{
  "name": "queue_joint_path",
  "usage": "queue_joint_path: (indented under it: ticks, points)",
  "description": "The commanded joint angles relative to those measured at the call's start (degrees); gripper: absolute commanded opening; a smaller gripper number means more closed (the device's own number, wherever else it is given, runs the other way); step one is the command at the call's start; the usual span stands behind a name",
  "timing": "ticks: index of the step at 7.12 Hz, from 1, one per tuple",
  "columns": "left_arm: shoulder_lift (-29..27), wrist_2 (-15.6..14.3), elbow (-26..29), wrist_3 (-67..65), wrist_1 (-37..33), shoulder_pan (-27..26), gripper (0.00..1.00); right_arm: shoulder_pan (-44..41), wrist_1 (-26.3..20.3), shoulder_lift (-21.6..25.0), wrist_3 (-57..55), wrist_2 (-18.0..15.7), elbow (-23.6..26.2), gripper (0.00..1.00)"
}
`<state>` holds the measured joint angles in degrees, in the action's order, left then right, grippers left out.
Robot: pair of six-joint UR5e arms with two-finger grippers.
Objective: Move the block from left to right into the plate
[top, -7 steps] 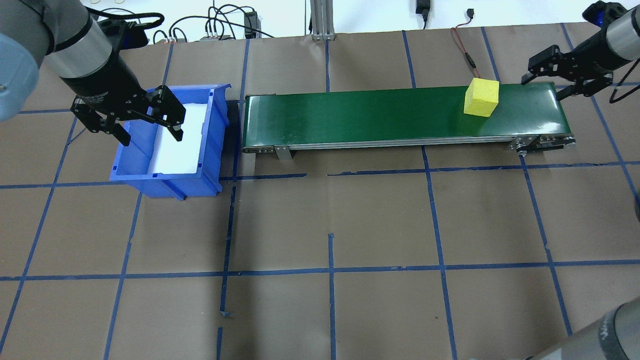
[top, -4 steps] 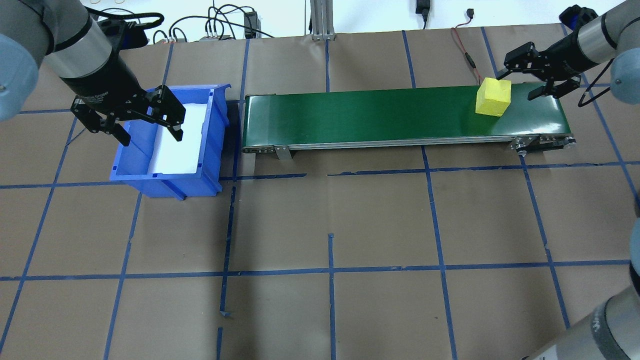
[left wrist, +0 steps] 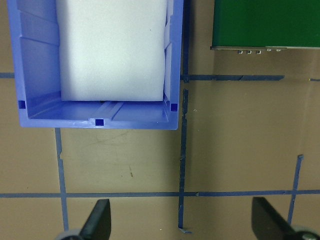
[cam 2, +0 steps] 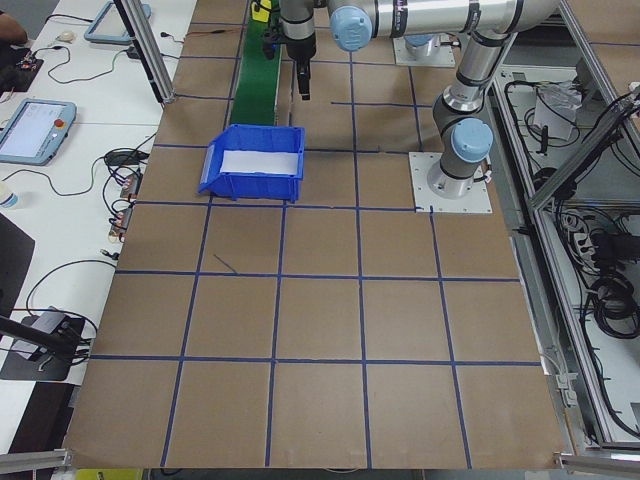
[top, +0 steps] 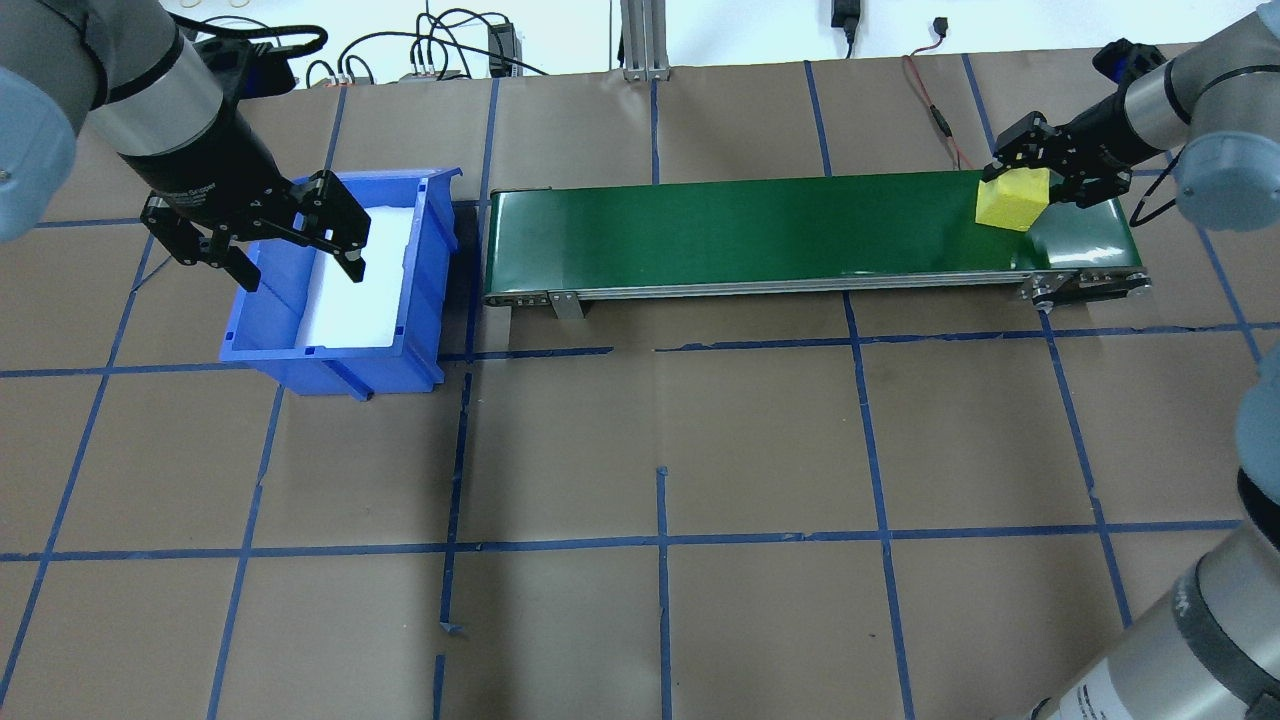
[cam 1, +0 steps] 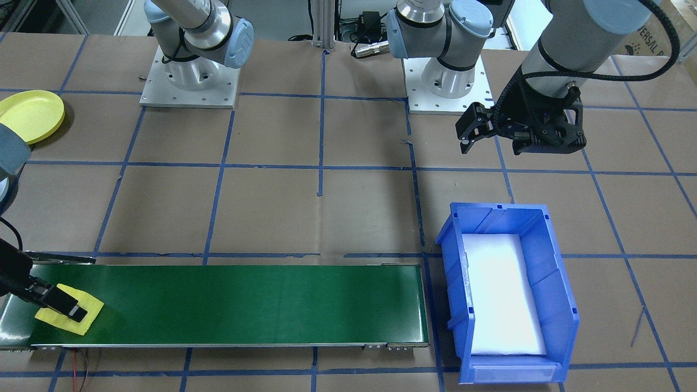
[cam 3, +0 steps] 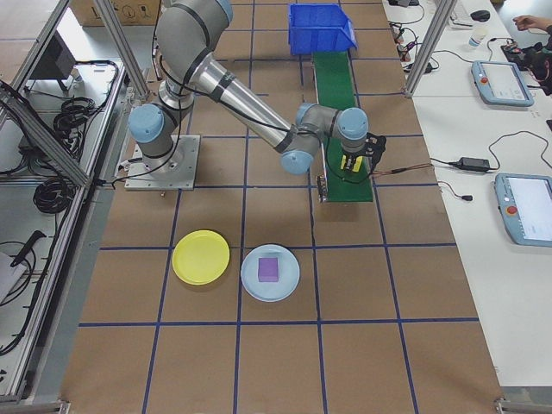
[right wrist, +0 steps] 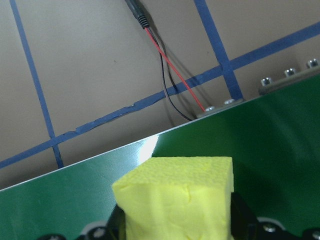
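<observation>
The right claw (top: 1040, 172) sits at the far right end of the green conveyor belt (top: 760, 230), its two fingers pinching the yellow block (top: 1012, 200) from either side. In the right wrist view the block (right wrist: 177, 197) fills the lower middle, with a dark finger (right wrist: 242, 212) pressed against its side and the green belt (right wrist: 280, 145) behind it. The block rests on or just above the belt; the pictures do not settle which. Beside that end of the belt, a red and black wire (right wrist: 165, 65) runs across the brown surface (top: 660, 450).

The left claw (top: 265, 240) hangs spread wide and empty above the blue bin (top: 425, 290), which stands just off the belt's other end with a white pad (left wrist: 110, 45) in its bottom.

In the right side view, a yellow plate (cam 3: 201, 257) and a pale blue plate (cam 3: 289, 280) lie side by side on the surface, well apart from the belt; a purple block (cam 3: 269, 269) rests in the blue one.
</observation>
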<state>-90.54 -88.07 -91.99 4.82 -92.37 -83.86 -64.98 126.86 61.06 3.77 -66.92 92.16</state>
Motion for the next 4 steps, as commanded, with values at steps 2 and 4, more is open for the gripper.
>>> queue_joint_path:
  ticks: [2,4]
  points:
    - [0.0,0.0,0.0,-0.1,0.0,0.0,1.00,0.1,0.1,1.8,5.3,-4.8,-0.4,0.35]
    - [0.0,0.0,0.0,-0.3,0.0,0.0,1.00,3.0,-6.3,8.3,12.7,-14.4,3.8,0.35]
